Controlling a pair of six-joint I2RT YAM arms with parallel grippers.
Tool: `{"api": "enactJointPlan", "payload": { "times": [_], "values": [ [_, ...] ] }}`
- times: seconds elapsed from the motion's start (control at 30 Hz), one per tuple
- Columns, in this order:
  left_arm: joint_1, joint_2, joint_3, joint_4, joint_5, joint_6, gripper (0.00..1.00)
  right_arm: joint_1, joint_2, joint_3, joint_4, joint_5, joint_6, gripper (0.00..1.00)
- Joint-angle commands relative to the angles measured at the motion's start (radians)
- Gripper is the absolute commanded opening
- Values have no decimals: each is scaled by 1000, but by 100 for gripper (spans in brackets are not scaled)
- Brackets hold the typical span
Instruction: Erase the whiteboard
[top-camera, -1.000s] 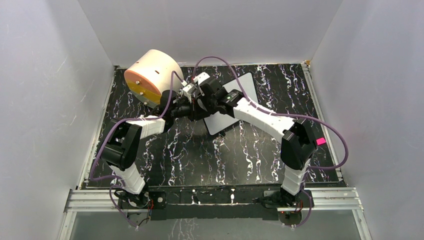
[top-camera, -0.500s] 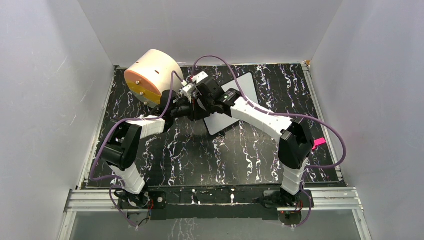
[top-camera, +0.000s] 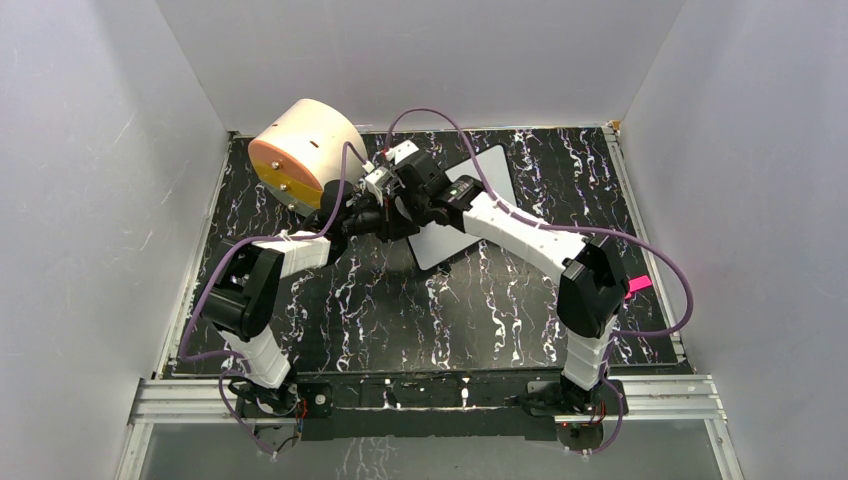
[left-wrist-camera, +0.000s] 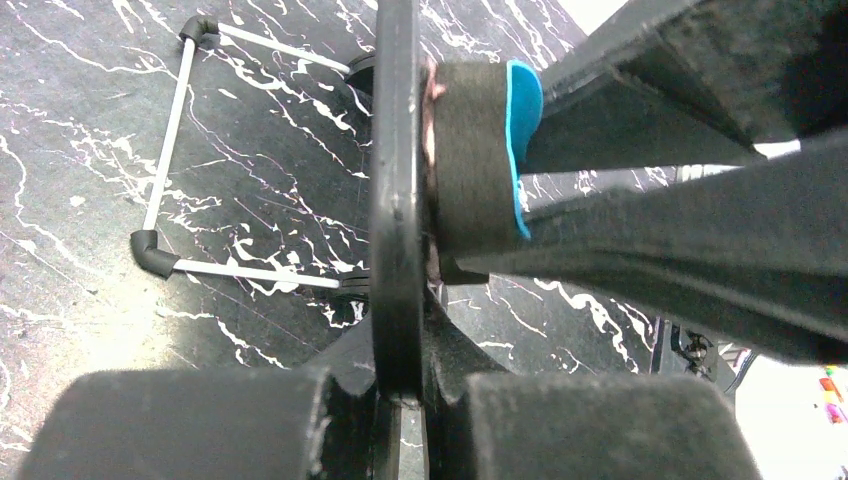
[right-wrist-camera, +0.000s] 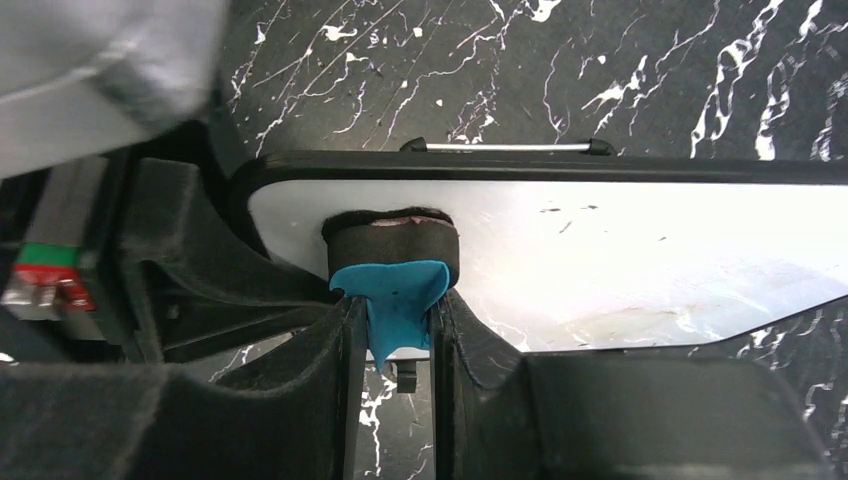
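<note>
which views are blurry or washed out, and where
Left wrist: the near fingers are soft, the lower right corner blown out white. Right wrist: the whiteboard shows mottled reflections, a blurred pale shape fills the top left. Top external: sharp, evenly lit.

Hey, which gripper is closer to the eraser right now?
Right. The right gripper is shut on the eraser, felt pressed against the whiteboard. The left gripper is clamped on the whiteboard's edge, just beside the eraser, not holding it.

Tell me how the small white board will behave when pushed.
The white black-rimmed board is probably stiff: its edge looks straight against the black felt eraser. So thin, it is likely light. Held at one edge only, it may pivot.
</note>
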Motion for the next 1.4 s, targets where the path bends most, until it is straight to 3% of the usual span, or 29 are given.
{"api": "enactJointPlan", "payload": {
  "times": [0.0, 0.23, 0.53, 0.7, 1.17, 1.37],
  "values": [
    [-48, 1, -8, -53, 103, 69, 0, -138, -12, -21, 124, 22, 59, 8],
    [-48, 6, -6, -52, 102, 69, 0, -191, -37, -16, 100, -21, 83, 9],
    [-48, 8, -2, -55, 100, 69, 0, 1, -24, 9, 148, -29, -13, 9],
    [-48, 9, -3, -56, 101, 69, 0, 27, -24, -2, 186, -33, -44, 9],
    [-48, 7, 2, -76, 114, 82, 0, -315, -64, -151, 278, -89, -55, 8],
    [-48, 7, 5, -79, 118, 82, 0, -397, -46, -130, 274, -88, -39, 8]
  ]
}}
